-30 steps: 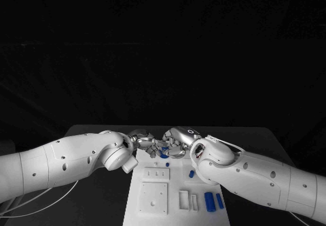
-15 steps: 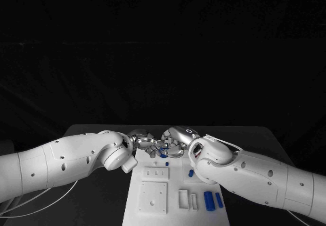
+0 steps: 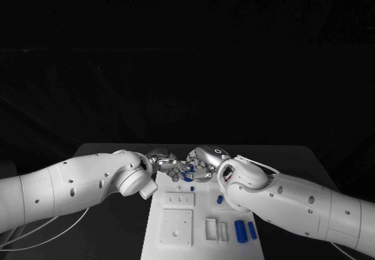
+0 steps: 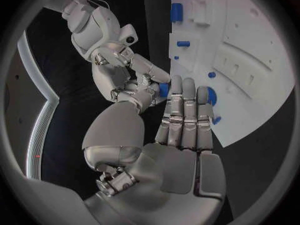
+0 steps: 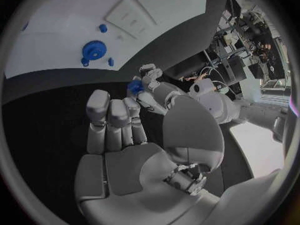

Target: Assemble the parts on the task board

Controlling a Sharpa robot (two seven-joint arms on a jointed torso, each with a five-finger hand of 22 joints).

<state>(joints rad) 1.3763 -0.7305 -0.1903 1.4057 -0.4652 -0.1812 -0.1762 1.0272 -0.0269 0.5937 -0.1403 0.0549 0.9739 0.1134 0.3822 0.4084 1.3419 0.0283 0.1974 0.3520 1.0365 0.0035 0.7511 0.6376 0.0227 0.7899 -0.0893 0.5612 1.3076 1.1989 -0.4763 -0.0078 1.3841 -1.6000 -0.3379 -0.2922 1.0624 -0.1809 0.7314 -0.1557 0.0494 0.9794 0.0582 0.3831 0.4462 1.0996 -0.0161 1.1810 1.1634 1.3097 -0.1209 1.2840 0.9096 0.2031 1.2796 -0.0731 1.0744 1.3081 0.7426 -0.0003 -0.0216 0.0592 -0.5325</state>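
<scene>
Both hands meet at the far end of the white board [image 3: 187, 216], just above its far edge. The left hand [image 3: 166, 161] and the right hand [image 3: 205, 161] have their fingers [image 4: 185, 110] together around one small blue part [image 3: 188, 170]; the left wrist view shows that part [image 4: 164, 89] pinched in the right hand's fingertips, and whether the left hand grips it too I cannot tell. A blue gear [image 5: 94, 49] lies on the board close to that far edge. Nearer, two blue cylinders [image 3: 244, 231] lie by the board's right edge. Bare black tabletop [image 3: 293, 160] lies open either side of the board.
</scene>
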